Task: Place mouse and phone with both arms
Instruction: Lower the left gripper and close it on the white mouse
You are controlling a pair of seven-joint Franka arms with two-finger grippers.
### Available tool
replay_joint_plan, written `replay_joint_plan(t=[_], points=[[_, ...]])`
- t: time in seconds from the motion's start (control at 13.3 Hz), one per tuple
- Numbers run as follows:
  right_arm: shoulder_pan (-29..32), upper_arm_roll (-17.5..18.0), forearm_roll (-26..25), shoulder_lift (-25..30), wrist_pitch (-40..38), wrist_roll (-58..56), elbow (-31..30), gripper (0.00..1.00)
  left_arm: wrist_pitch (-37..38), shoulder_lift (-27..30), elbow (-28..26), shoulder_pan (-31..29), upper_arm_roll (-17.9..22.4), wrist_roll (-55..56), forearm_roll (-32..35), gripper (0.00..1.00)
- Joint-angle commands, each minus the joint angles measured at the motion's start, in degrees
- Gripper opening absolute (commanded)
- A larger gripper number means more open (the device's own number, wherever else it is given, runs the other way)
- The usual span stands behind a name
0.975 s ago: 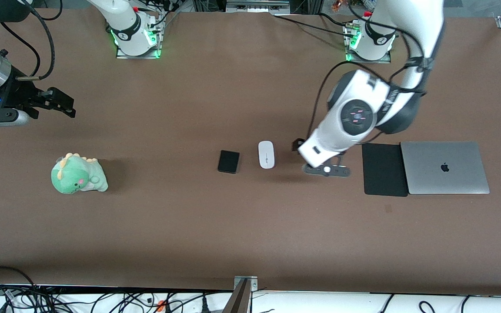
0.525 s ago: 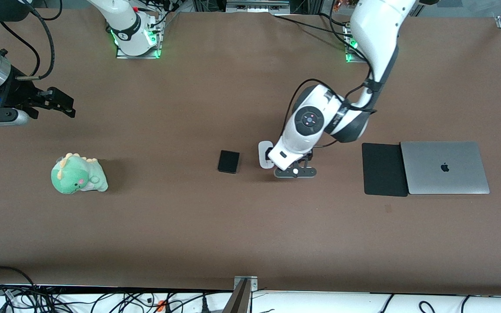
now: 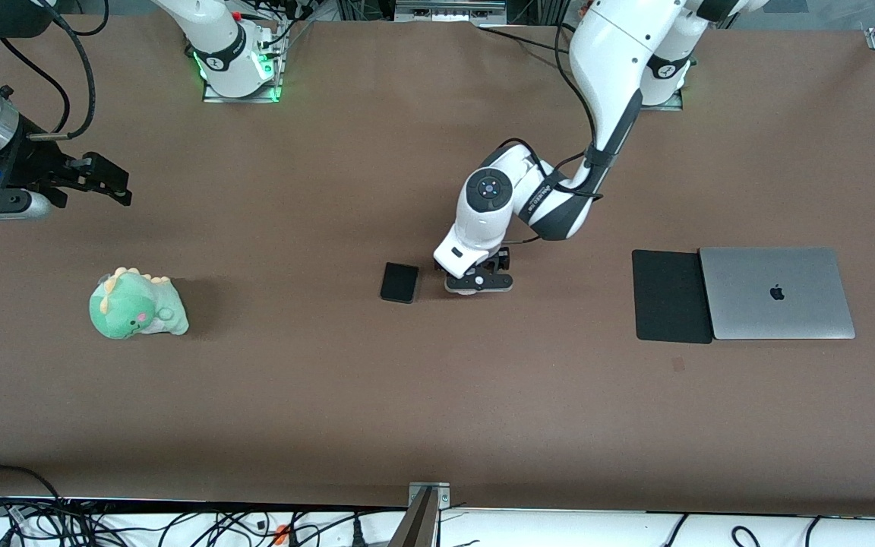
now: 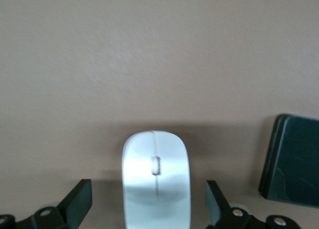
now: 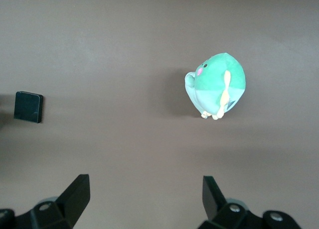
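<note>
The white mouse (image 4: 156,184) lies on the brown table between the open fingers of my left gripper (image 4: 148,205), which do not touch it. In the front view my left gripper (image 3: 477,278) is low over the mouse and hides it. The black phone (image 3: 399,282) lies flat just beside it, toward the right arm's end, and also shows in the left wrist view (image 4: 294,167). My right gripper (image 3: 107,184) is open and empty, waiting in the air over the table's right-arm end; in the right wrist view (image 5: 146,196) it holds nothing, and the phone (image 5: 28,106) shows far off.
A green plush dinosaur (image 3: 136,305) sits below the right gripper, also in the right wrist view (image 5: 217,87). A black mouse pad (image 3: 671,296) and a closed silver laptop (image 3: 775,292) lie side by side toward the left arm's end.
My left arm has swung from near the mouse pad toward the phone and come down, so its open gripper now straddles the mouse. The right arm has not moved.
</note>
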State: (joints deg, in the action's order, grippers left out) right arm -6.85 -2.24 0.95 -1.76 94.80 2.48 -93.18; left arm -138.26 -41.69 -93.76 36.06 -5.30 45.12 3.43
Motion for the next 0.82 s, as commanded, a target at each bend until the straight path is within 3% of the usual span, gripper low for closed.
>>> replay_joint_plan(t=[0.0, 0.15, 0.6, 0.75], points=[[-0.1, 0.0, -0.1, -0.3, -0.4, 0.5, 1.0, 1.00, -3.2, -1.5, -1.2, 1.6, 1.1, 2.4, 6.3, 1.00], [-0.1, 0.0, -0.1, -0.3, -0.4, 0.5, 1.0, 1.00, -6.4, -2.8, -1.2, 1.6, 1.0, 6.4, 8.2, 1.00], [-0.2, 0.0, -0.1, -0.1, -0.4, 0.5, 1.0, 1.00, -5.7, -1.9, -1.3, 2.2, 0.8, 8.9, 8.3, 1.00], [-0.2, 0.0, -0.1, -0.1, -0.4, 0.5, 1.0, 1.00, -3.1, -0.9, -1.3, 2.2, 0.6, 9.2, 8.3, 0.71]])
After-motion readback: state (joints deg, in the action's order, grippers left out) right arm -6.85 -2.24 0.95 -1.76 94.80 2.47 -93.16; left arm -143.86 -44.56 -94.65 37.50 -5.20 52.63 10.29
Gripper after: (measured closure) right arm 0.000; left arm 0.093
